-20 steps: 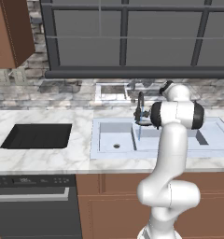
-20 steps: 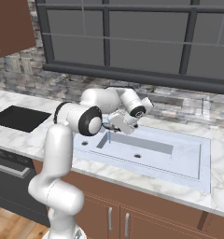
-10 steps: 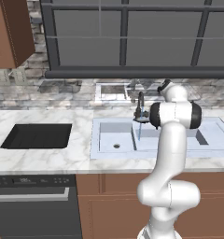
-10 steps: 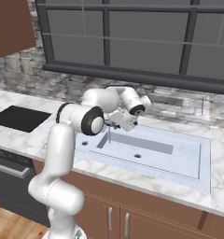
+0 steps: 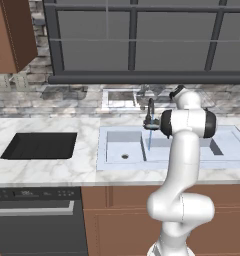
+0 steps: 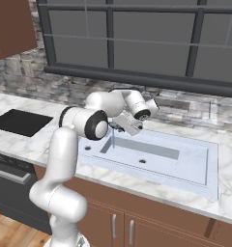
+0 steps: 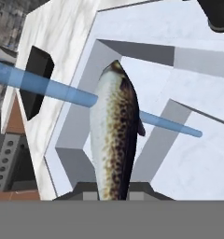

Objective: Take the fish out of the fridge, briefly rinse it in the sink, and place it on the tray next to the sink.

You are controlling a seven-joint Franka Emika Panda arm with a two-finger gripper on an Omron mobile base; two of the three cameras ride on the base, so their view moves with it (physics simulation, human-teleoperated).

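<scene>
My gripper (image 7: 114, 189) is shut on the fish (image 7: 114, 135), a slim speckled dark fish with a pale belly that points away from the hand. A thin blue water stream (image 7: 48, 86) runs across it. Below lies the pale blue-grey sink (image 7: 188, 163). From the base, the gripper (image 5: 149, 123) hangs over the sink (image 5: 122, 150) by the dark tap (image 5: 151, 106), with water (image 5: 150, 138) falling beneath it. In the right base view the gripper (image 6: 120, 126) is above the sink's (image 6: 185, 164) right basin. The black tray (image 5: 39, 145) lies on the counter left of the sink.
Marble counter (image 5: 87, 165) surrounds the sink, with a stone backsplash and a dark-framed window behind. The tray (image 6: 16, 121) sits at the far left in the right base view and shows as a dark slab (image 7: 34, 86) from the hand. A dishwasher front (image 5: 32, 220) is below the counter.
The hand has only shifted and turned slightly beside the tap, and the fish stays in its grip over the sink.
</scene>
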